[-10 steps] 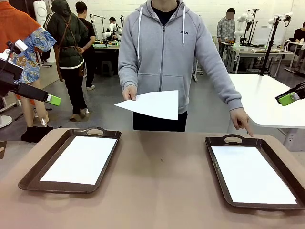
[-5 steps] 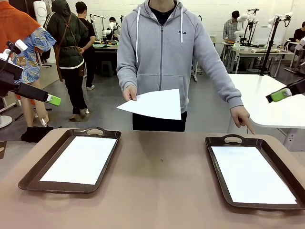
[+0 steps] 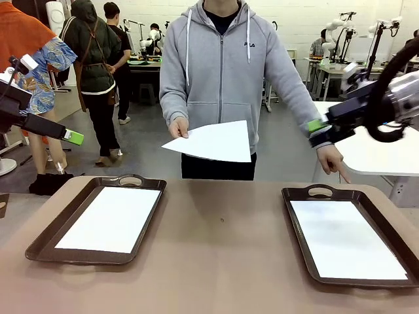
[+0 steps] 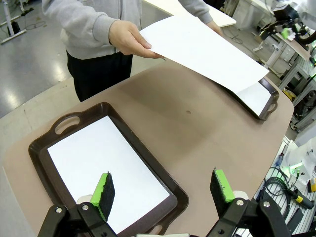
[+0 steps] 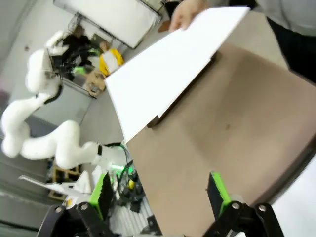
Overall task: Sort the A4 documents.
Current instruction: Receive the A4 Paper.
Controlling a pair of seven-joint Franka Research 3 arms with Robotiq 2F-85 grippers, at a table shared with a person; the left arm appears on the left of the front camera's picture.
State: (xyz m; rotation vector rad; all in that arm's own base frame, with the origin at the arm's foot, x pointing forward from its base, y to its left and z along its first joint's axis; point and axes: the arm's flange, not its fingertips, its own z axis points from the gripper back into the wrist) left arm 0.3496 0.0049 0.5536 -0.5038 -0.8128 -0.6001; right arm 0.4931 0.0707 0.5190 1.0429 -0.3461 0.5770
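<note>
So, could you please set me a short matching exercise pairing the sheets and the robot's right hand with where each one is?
Things:
1. held sheet
2. left tray's sheet
3. right tray's sheet
4. right hand

Places:
A. lying in the tray the person's finger points at
B. raised, beside the person's forearm
C. in the person's hand, above the table's far edge
D. lying in the tray on the robot's left

Pairs: 1-C, 2-D, 3-A, 4-B

In the left wrist view, the held sheet [image 4: 202,49] hides most of the far tray [image 4: 269,96].
</note>
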